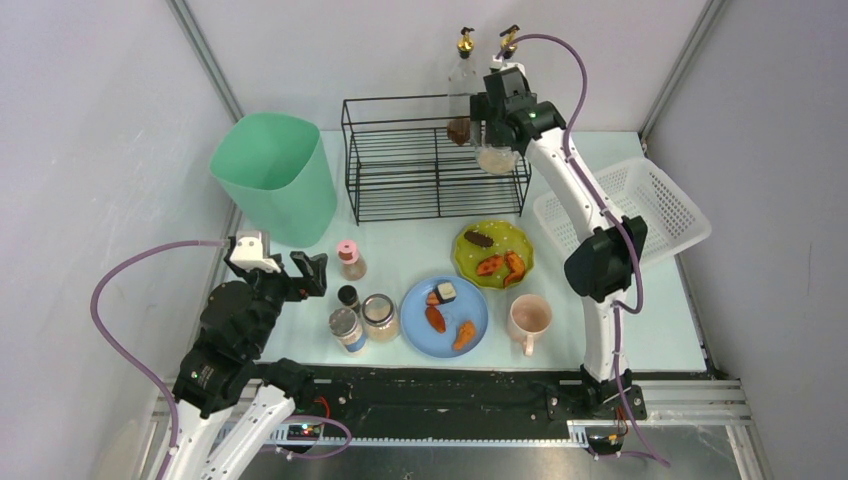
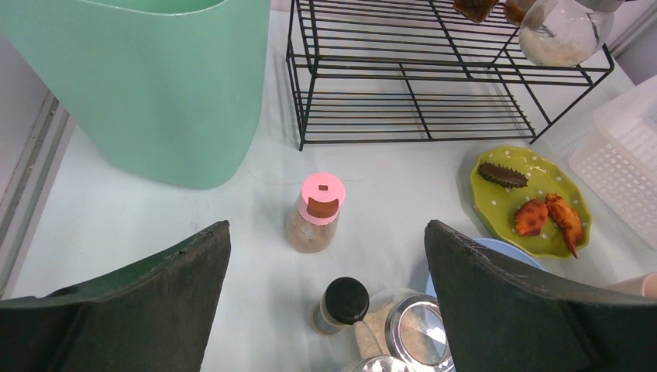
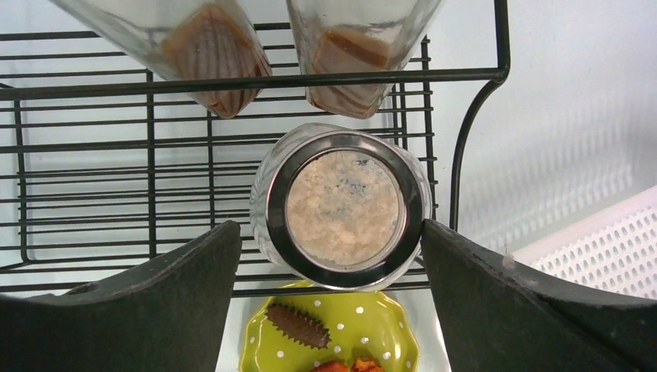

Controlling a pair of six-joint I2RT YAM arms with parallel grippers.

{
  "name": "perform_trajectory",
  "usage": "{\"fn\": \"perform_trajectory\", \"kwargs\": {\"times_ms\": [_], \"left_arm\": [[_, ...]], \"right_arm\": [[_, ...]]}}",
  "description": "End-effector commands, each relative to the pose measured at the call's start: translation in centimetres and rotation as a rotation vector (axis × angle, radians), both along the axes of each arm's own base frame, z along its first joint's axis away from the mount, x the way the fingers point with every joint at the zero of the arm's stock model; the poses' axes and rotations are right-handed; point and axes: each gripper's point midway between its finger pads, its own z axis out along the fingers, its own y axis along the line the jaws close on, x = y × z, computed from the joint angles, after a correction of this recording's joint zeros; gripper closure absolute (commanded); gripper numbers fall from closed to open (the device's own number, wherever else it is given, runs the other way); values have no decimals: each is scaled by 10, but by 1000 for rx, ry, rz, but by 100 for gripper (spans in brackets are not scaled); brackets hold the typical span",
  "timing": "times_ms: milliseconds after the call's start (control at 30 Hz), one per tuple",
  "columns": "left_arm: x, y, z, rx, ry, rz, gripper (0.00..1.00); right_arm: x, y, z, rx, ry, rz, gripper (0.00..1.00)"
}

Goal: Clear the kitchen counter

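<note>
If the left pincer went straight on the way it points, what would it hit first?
Probably the pink-lidded shaker, centred ahead of the open left pincer; the black-capped bottle sits below that line, though depth is unclear.

White links (image 1: 566,182), black joint housings (image 1: 605,262), looping mauve cables (image 1: 178,243), green light (image 1: 533,113)

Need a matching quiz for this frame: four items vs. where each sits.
Items:
1 glass jar
2 pink-capped shaker
3 mug
4 white basket

Places:
A right of the blue plate
B at the kitchen counter's right edge
C between the right fingers, at the wire rack
D near the green bin

Pairs: 1-C; 2-D; 3-A; 4-B
</note>
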Motion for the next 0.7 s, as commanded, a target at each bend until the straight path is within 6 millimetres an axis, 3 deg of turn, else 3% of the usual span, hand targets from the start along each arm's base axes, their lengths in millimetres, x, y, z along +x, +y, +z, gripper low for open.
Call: {"fn": "perform_trajectory", "kwargs": {"times_ms": [0, 167, 300, 400, 467, 500, 533, 567, 600, 633, 667], "left_arm": [[2, -2, 2, -14, -10, -3, 2], [3, -1, 3, -14, -10, 0, 2], [3, -2, 2, -12, -8, 0, 2], [3, -1, 2, -12, -8, 3, 2], [4, 0, 2, -11, -7, 10, 2], [3, 0, 2, -12, -8, 11, 2], [3, 2, 3, -12, -11, 19, 2], [3, 3, 4, -13, -15, 24, 2], [3, 4, 4, -14, -16, 30, 2], [3, 5, 4, -13, -18, 33, 2], [3, 6, 4, -15, -20, 39, 2]], "right_arm": [[-4, -5, 71, 28, -170, -17, 9], [-22, 1, 93, 15, -215, 2, 9], [-49, 29, 110, -5, -254, 97, 9], [-74, 61, 115, 7, -264, 200, 10], [-93, 83, 104, 15, -241, 282, 10], [-103, 89, 108, 31, -246, 315, 10], [-113, 103, 95, 29, -225, 352, 10], [-125, 116, 101, 60, -240, 396, 11], [-132, 121, 83, 51, -207, 420, 11], [-144, 134, 87, 83, -222, 463, 11], [-150, 139, 71, 76, -197, 484, 11]]}}
